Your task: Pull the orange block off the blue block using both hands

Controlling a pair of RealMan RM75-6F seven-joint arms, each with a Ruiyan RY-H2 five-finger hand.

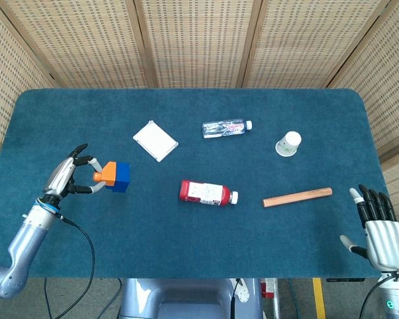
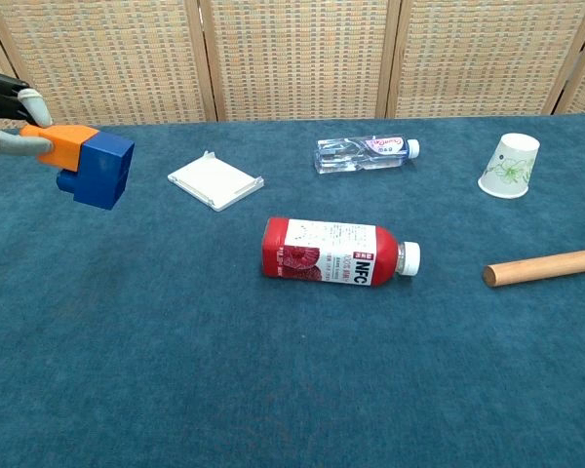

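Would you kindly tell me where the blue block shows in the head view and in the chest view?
Head view: blue block is left of centre, attached to the orange block held by the left hand.
Chest view: blue block is upper left.
Shared landmark: white box, right of it.

blocks: two, an orange block [image 1: 106, 175] joined to a blue block [image 1: 122, 177], middle left of the head view
bottles: two, a clear water bottle [image 1: 227, 127] above centre and a red juice bottle [image 1: 208, 193] at centre, both lying down
paper cups: one paper cup [image 1: 288, 143], right of centre
wooden rods: one wooden rod [image 1: 297, 197], lower right
white boxes: one flat white box [image 1: 155, 140], upper left of centre
hands: two, left hand [image 1: 70, 177] at left edge, right hand [image 1: 382, 228] at lower right corner
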